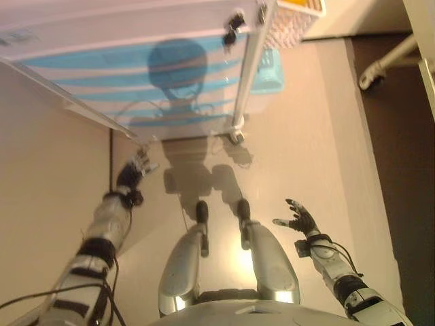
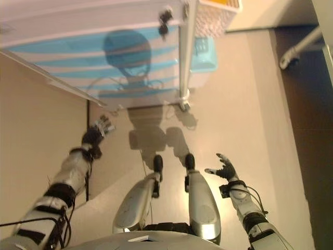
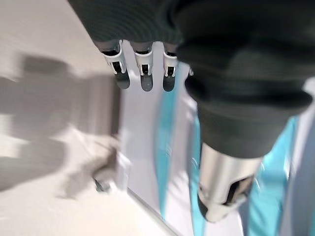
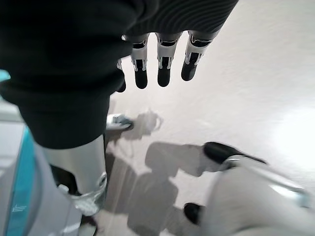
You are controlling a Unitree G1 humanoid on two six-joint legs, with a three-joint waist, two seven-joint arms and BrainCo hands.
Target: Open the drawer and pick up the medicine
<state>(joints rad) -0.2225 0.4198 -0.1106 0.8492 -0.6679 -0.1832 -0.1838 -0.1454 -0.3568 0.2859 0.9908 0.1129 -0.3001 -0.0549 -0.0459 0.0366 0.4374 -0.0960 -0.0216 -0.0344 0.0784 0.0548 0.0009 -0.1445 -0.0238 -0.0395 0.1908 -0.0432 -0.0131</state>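
Figure. The robot stood before a white drawer unit (image 1: 136,75) with blue-striped drawer fronts, seen from above by the head camera. The unit stood on castors; one castor (image 1: 236,136) showed at its near right corner, on the beige floor (image 1: 319,149).

The left hand (image 1: 139,165) was extended toward the near left corner of the unit, at the level of the lowest blue stripes. Its fingers (image 3: 141,73) were straight and relaxed and held nothing; in the left wrist view they pointed along the white edge of a drawer front, apart from it as far as could be judged. This posture suited an approach to a handle rather than a pull, since no finger was curled behind any edge.

The right hand (image 1: 299,219) hung low and well apart from the unit, over bare floor on the robot's right side. Its fingers (image 4: 164,69) were spread and empty, so it was probably kept free to take the medicine once a drawer stood open.

All visible drawers appeared closed. The medicine was visible in no view, and was presumably still inside a drawer. A light-blue basket (image 1: 270,71) stood on the floor behind the unit's right side, and a white perforated basket (image 1: 293,20) sat near the unit's top right corner.
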